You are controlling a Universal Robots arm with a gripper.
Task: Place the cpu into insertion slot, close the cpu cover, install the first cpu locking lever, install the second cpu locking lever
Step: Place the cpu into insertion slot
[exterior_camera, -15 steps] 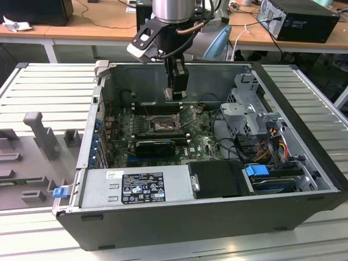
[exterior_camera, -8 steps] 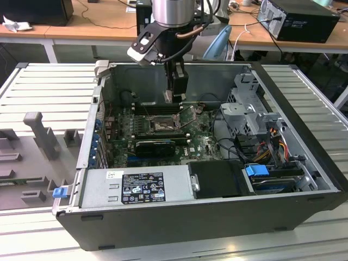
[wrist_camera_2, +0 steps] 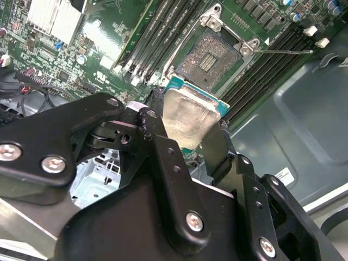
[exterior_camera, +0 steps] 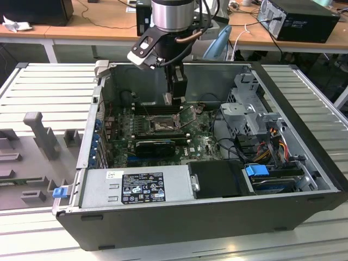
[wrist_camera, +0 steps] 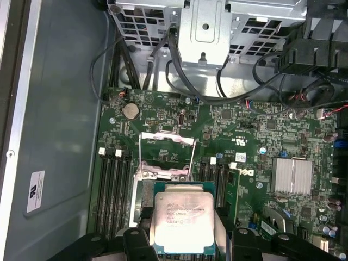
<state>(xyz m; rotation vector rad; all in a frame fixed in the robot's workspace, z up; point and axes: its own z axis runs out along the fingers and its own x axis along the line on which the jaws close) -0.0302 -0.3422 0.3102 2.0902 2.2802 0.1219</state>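
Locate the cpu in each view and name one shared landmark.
Exterior view: the cpu at the gripper tip, over the motherboard.
Second wrist view: clamped between black fingers, beside the insertion slot.
First wrist view: between the fingers.
Shared landmark: the green motherboard.

- gripper [wrist_camera_2: 185, 119]: matte black, flat plate-link fingers [wrist_camera_2: 163, 157]
- silver screws [wrist_camera_2: 194, 220] at the link pivots, small holes along the fingers
- wrist [exterior_camera: 173, 13] above gripper: silver-grey cylinder
- light grey camera block [exterior_camera: 142, 50] beside wrist
- black cables [exterior_camera: 205, 16] on wrist's other side
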